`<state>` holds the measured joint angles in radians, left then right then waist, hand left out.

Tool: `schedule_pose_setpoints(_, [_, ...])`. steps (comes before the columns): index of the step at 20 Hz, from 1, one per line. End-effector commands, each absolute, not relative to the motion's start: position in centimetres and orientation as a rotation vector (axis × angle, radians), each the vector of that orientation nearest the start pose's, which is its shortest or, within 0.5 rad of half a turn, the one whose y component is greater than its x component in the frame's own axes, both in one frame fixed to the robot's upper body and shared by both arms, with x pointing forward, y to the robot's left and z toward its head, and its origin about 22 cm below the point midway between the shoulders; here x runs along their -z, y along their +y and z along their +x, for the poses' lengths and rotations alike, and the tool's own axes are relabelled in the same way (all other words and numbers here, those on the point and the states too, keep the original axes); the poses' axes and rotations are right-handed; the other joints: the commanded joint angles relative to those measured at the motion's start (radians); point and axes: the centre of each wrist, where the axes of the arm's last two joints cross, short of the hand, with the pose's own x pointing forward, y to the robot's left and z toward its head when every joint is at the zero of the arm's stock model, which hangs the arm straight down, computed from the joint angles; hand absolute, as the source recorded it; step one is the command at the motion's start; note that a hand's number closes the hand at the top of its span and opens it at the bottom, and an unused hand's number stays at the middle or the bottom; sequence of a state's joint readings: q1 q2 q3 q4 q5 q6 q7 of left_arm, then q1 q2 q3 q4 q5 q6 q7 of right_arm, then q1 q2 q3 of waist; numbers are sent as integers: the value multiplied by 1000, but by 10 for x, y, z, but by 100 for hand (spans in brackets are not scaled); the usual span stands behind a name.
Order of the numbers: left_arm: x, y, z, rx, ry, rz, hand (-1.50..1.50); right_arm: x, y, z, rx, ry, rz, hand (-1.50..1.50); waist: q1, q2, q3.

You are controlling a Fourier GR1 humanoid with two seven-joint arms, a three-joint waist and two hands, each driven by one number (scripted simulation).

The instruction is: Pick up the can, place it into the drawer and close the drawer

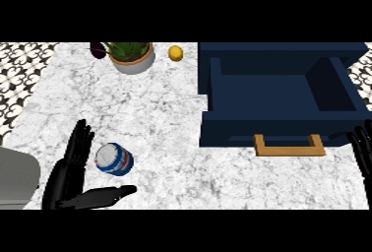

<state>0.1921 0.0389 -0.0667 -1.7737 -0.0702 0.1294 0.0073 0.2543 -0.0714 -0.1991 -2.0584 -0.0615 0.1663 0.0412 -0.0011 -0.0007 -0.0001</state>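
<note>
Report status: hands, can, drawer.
Left hand open beside can, not gripping. Right hand open, resting at right edge. Drawer open. Nothing between can and drawer.

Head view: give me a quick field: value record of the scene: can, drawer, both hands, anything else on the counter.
can: blue and white can, on the marble counter, lower left, not lifted
drawer: dark blue drawer, pulled open, nothing visible inside, wooden handle facing the robot
left hand: left hand open, fingers straight beside the can's left, thumb below it; contact cannot be told
right hand: right hand open at the right edge, resting near the drawer's front corner
other: potted plant and small yellow fruit at the back
task state: can not yet in the drawer
</note>
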Motion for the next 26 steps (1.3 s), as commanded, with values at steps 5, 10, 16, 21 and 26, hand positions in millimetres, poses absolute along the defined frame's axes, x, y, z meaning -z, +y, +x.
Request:
schedule_pose_setpoints(5, [28,255,184,-21,-1557,205,-150,-69,-312,154,-19,-1793,-158,-150,-1,0,0])
schedule_pose_setpoints(10, [58,284,178,-28,-1556,206,-150,-63,-284,166,-10,-1792,-185,-150,0,0,0])
schedule_pose_setpoints(16, [52,281,203,-37,-1539,214,-150,-61,-292,179,-13,-1795,-186,-150,0,1,0])
schedule_pose_setpoints(21, [89,286,189,-52,-1530,202,-150,-66,-313,164,-5,-1794,-188,-150,-2,1,0])
schedule_pose_setpoints(26, [97,290,188,-60,-1490,227,-150,-84,-307,175,-23,-1812,-170,-150,-1,1,0])
